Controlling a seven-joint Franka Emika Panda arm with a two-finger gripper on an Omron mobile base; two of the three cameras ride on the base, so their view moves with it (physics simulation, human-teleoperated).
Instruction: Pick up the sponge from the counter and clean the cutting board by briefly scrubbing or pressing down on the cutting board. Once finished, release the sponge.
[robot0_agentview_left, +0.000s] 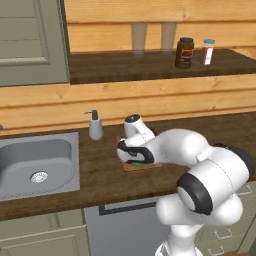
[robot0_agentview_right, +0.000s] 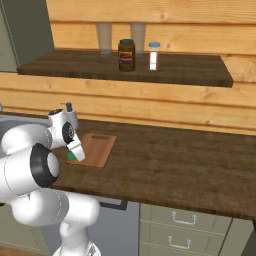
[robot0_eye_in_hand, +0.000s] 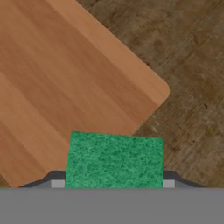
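Note:
My gripper is shut on the green sponge, which fills the gap between the two fingers. The sponge sits low over the near corner of the reddish-brown cutting board; its right part overhangs the board's edge above the dark counter. I cannot tell whether it touches the wood. In the left base view the gripper points down at the board, with a sliver of sponge under it. The right base view shows the sponge at the left edge of the board.
A grey soap dispenser stands just behind and left of the board. The steel sink lies further left. On the shelf above are a dark jar, a small bottle and two cups. The counter stretches right.

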